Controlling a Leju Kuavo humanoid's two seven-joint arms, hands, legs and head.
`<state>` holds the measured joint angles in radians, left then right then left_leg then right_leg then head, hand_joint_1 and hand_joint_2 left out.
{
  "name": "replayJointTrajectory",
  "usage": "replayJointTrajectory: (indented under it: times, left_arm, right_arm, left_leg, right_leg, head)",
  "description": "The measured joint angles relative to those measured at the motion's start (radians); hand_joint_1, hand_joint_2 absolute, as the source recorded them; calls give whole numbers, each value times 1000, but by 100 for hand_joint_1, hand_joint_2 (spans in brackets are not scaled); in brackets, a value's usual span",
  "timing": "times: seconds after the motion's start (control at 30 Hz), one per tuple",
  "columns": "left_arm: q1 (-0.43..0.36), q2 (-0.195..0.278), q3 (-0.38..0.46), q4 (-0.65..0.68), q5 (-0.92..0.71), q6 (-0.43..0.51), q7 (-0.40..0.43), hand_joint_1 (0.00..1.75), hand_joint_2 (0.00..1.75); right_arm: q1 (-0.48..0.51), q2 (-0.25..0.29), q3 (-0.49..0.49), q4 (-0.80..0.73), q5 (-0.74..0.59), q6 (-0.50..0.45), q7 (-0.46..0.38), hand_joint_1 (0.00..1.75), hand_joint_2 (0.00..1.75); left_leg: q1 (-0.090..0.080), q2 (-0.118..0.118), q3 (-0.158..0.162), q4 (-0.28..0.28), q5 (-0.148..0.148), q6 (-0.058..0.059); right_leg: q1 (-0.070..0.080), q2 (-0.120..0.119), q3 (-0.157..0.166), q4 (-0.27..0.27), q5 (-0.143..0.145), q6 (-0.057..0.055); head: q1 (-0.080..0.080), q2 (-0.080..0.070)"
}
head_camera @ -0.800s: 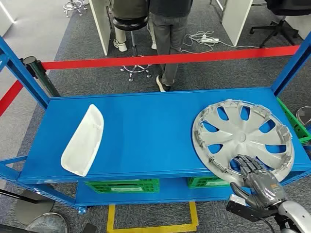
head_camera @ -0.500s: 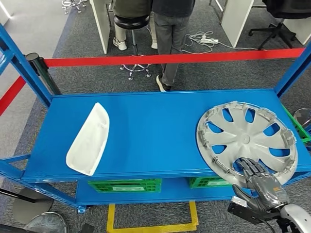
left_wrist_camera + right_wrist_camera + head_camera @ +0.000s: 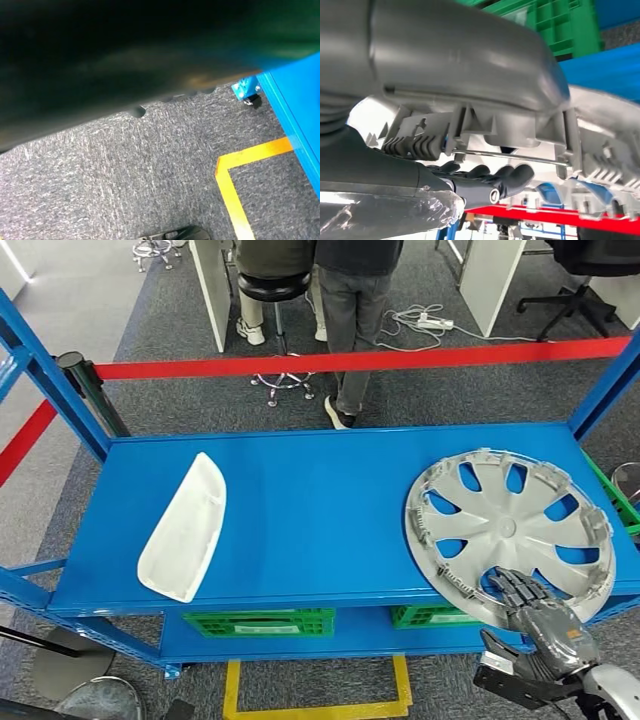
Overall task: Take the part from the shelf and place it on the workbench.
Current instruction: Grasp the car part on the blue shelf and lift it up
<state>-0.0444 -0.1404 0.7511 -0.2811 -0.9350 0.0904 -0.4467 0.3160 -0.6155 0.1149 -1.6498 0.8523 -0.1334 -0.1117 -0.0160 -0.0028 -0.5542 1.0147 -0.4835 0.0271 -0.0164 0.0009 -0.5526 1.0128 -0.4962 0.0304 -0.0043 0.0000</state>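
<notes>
While my right hand (image 3: pixel 545 625) clasps the hubcap's (image 3: pixel 509 528) near rim (thumb under, fingers (image 3: pixel 508 176) over), it remains on the shelf (image 3: pixel 317 510), workbench placement pending.

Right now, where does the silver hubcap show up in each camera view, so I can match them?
Head view: the hubcap lies at the right end of the blue shelf, its near rim overhanging the edge, under the right hand.
Left wrist view: not in it.
Right wrist view: the hubcap is seen close, across the picture, rim clips facing the camera.
Shared landmark: the red barrier tape.
</notes>
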Motion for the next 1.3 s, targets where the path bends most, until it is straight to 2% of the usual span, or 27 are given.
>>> replayJointTrajectory:
  times: [0.07,0.1,0.17,0.2,0.23,0.27,0.33,0.37,0.4,0.5,0.57,0.6,0.67,0.7,0.73,0.77,0.8,0.83,0.87,0.93,1.0,1.07,1.13,1.2,1.23,1.27,1.3]
  left_arm:
    - [0,1,0,0,0,0,0,0,0]
    - [0,2,0,0,0,0,0,0,0]
    - [1,2,0,0,0,0,0,0,0]
    - [2,1,0,0,0,0,0,0,0]
    - [4,1,0,0,1,0,0,0,0]
    - [4,1,0,0,1,0,0,0,0]
    - [4,1,0,0,3,0,0,0,0]
    - [4,1,0,0,3,0,0,0,0]
    - [3,1,0,0,4,0,0,0,0]
    - [3,1,0,0,5,0,0,0,0]
    - [4,1,0,0,7,0,0,0,0]
    - [3,1,0,0,8,0,0,0,0]
    - [3,1,0,0,10,0,0,0,0]
    - [3,0,0,0,12,0,0,0,0]
    - [3,0,0,0,13,-1,0,0,0]
    - [4,0,0,0,14,-1,0,0,0]
    - [4,0,0,0,14,-1,0,0,0]
    - [3,0,0,0,14,-1,0,0,0]
    - [3,0,0,0,14,-1,0,0,0]
    - [2,0,0,0,16,-1,0,0,0]
    - [3,0,0,0,17,-1,0,0,0]
    - [2,1,0,0,17,-1,0,0,0]
    - [2,1,0,0,17,-1,0,0,0]
    - [3,0,0,0,17,-1,0,0,0]
    - [4,0,0,0,17,-1,0,0,0]
    - [5,-1,0,0,17,-1,0,0,0]
    - [5,-1,0,0,17,-1,0,0,0]
  right_arm:
    - [0,-7,-3,-2,0,1,1,0,175]
    - [-1,-10,-5,-4,0,2,1,0,175]
    - [-1,-14,-8,-4,1,3,3,0,175]
    - [0,-15,-9,-4,2,4,4,0,175]
    - [0,-15,-9,-4,3,5,6,0,175]
    - [0,-16,-10,-4,4,6,8,0,175]
    - [1,-20,-11,-4,8,11,15,0,175]
    - [2,-23,-12,-4,10,13,18,0,175]
    - [2,-26,-12,-4,12,14,21,0,175]
    - [5,-34,-13,-3,16,16,26,0,175]
    - [6,-39,-13,-3,19,17,29,0,175]
    - [6,-42,-14,-3,20,17,30,0,175]
    - [8,-46,-15,-2,23,21,33,6,175]
    - [10,-47,-15,-2,25,24,34,20,175]
    - [12,-49,-15,-1,26,27,35,56,175]
    - [14,-51,-15,-1,27,30,36,95,175]
    - [14,-54,-15,-1,28,32,37,134,175]
    - [14,-57,-17,-1,29,33,38,163,175]
    - [12,-60,-19,-1,30,35,39,171,175]
    - [9,-65,-22,-1,35,37,42,175,175]
    - [7,-67,-25,-1,39,37,43,175,175]
    - [4,-69,-28,-2,42,37,43,175,175]
    - [0,-71,-31,-3,43,36,43,175,175]
    - [-2,-71,-32,-2,43,36,44,175,175]
    - [-2,-71,-33,-2,43,35,44,175,175]
    - [-3,-71,-33,-2,43,35,44,175,175]
    - [-3,-71,-33,-2,43,36,45,175,175]
  left_leg:
    - [3,0,-12,33,-28,-10]
    - [5,0,-31,78,-57,-15]
    - [10,0,-89,205,-120,-24]
    - [12,0,-112,255,-136,-26]
    - [13,0,-122,276,-133,-27]
    - [14,0,-115,260,-111,-27]
    - [16,0,-61,147,-39,-22]
    - [15,0,-31,84,-14,-18]
    - [14,0,-11,38,-2,-15]
    - [10,0,-1,3,-4,0]
    - [11,1,0,-5,2,13]
    - [12,2,1,-8,5,18]
    - [9,2,0,-8,5,24]
    - [7,2,0,-8,4,25]
    - [5,2,1,-8,4,26]
    - [4,2,1,-7,3,27]
    - [4,2,3,-7,2,27]
    - [4,2,4,-6,1,25]
    - [2,2,5,-4,-1,22]
    - [-3,1,2,1,-3,13]
    - [-3,0,0,3,-3,5]
    - [-1,0,-6,20,-20,-5]
    - [3,0,-42,104,-74,-16]
    - [8,0,-99,227,-129,-22]
    - [10,0,-117,264,-135,-24]
    - [11,0,-119,268,-122,-24]
    - [12,0,-105,237,-93,-22]
  right_leg:
    - [-2,-1,2,-4,3,-11]
    - [-3,-2,3,-5,5,-15]
    - [-3,-3,2,-5,5,-20]
    - [-3,-3,2,-5,5,-20]
    - [-3,-3,2,-5,5,-20]
    - [-3,-2,3,-5,4,-20]
    - [-3,-2,6,-5,4,-18]
    - [-1,-2,6,-3,2,-15]
    - [0,-1,4,-2,2,-11]
    - [-1,-1,-4,-2,5,8]
    - [-4,-2,-18,21,-13,17]
    - [-5,-2,-37,60,-37,20]
    - [-4,-2,-96,183,-97,23]
    - [-4,-2,-124,240,-116,25]
    - [-4,-2,-139,268,-118,26]
    - [-5,-2,-137,261,-102,26]
    - [-5,-2,-116,217,-71,26]
    - [-5,-2,-84,151,-36,25]
    - [-5,-2,-52,86,-13,24]
    - [-3,-1,-13,12,4,16]
    - [-2,1,-8,5,2,6]
    - [-3,0,-6,3,5,-3]
    - [-4,-2,-5,0,6,-13]
    - [-4,-4,-5,1,6,-17]
    - [-3,-4,-5,1,6,-18]
    - [-3,-4,-4,1,5,-18]
    - [-3,-4,-3,1,5,-18]
  head:
    - [-3,0]
    - [-4,0]
    - [-7,0]
    - [-6,0]
    - [-6,0]
    - [-6,0]
    - [-7,0]
    - [-6,0]
    - [-6,0]
    - [-5,0]
    - [-4,0]
    - [-2,0]
    - [1,0]
    - [1,0]
    - [1,0]
    - [1,0]
    - [1,0]
    - [1,0]
    - [2,0]
    - [1,0]
    - [0,0]
    - [-2,0]
    - [-5,0]
    - [-6,0]
    - [-6,0]
    - [-6,0]
    - [-6,0]
